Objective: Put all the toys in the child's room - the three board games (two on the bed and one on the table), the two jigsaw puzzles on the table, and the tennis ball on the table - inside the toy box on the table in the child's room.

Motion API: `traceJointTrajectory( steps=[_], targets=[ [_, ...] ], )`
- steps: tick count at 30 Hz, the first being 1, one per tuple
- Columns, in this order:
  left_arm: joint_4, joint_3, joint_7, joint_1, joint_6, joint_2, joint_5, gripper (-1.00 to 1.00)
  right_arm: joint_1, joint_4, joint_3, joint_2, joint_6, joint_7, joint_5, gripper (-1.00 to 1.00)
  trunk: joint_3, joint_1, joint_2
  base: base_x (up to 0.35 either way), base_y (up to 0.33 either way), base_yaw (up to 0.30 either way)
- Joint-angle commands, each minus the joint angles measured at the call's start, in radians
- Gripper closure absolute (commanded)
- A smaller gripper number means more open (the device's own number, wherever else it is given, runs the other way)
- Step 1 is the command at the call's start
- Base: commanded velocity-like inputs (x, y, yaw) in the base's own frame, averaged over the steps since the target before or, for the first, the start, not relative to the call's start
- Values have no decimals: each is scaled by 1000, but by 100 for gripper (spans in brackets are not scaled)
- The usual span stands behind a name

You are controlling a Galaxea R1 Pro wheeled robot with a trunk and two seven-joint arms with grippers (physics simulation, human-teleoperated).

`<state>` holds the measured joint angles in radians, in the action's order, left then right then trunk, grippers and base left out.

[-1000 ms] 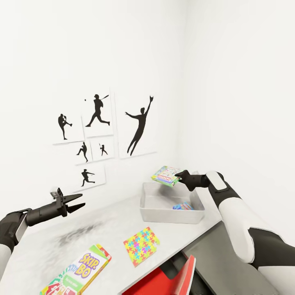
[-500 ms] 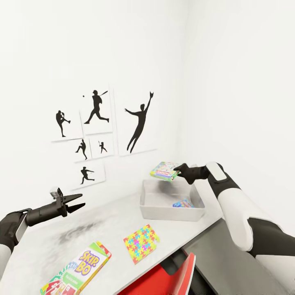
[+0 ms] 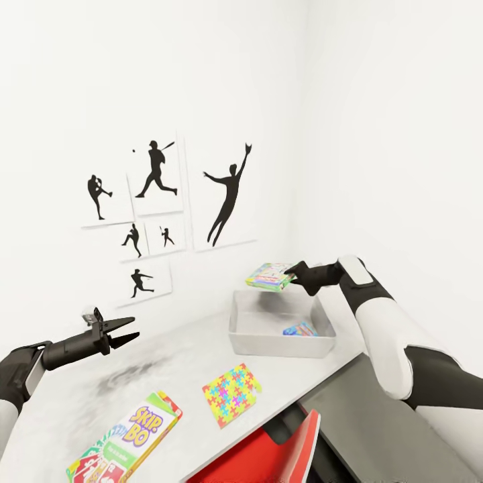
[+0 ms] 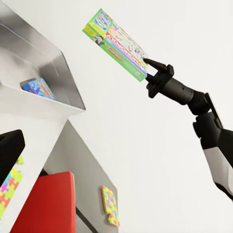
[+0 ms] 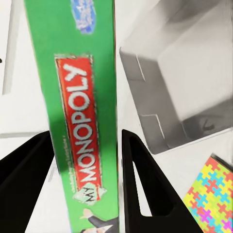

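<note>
My right gripper (image 3: 290, 274) is shut on the edge of a green-edged Monopoly board game (image 3: 267, 276), held level above the far rim of the pale grey toy box (image 3: 278, 349) on the table (image 3: 168, 362). In the right wrist view its fingers (image 5: 141, 179) clamp the board game (image 5: 82, 97). A blue-purple board game (image 3: 300, 329) lies inside the box. The Skip-Bo board game (image 3: 127, 439) and a jigsaw puzzle (image 3: 231, 394) lie on the near table. A second jigsaw puzzle (image 4: 110, 206) lies on the dark cabinet top. My left gripper (image 3: 134, 327) hovers open over the table's left side.
A red chair (image 3: 268, 456) is tucked under the table's front edge. Black baseball-player pictures (image 3: 161, 201) hang on the white wall behind. The toy box stands in the room's corner, close to the right wall. The dark grey cabinet (image 3: 376, 416) adjoins the table at right.
The view has tilted a little. My right gripper has kept the Monopoly game at about the same height over the toy box. The left gripper has held its pose.
</note>
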<state>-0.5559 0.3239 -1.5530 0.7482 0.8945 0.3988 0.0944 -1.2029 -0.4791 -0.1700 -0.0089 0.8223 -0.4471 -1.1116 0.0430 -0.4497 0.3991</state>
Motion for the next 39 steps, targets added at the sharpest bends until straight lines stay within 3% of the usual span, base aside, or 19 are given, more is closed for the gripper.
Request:
traceJointTrajectory(
  steps=[1,20,39],
  targets=[
    [0,0,-4,0,11,0,-1,-100,-1,-1,-3,1,1,-16,-13,100,-2,0,1,0,0,0],
    [0,0,-5,0,11,1,-1,-100,-11,-1,-3,0,3,-94,-71,100,-33,0,1,0,0,0],
    [0,1,-7,0,11,2,1,-100,-17,-5,-3,-2,35,-99,-74,100,-64,0,1,0,0,0]
  ],
)
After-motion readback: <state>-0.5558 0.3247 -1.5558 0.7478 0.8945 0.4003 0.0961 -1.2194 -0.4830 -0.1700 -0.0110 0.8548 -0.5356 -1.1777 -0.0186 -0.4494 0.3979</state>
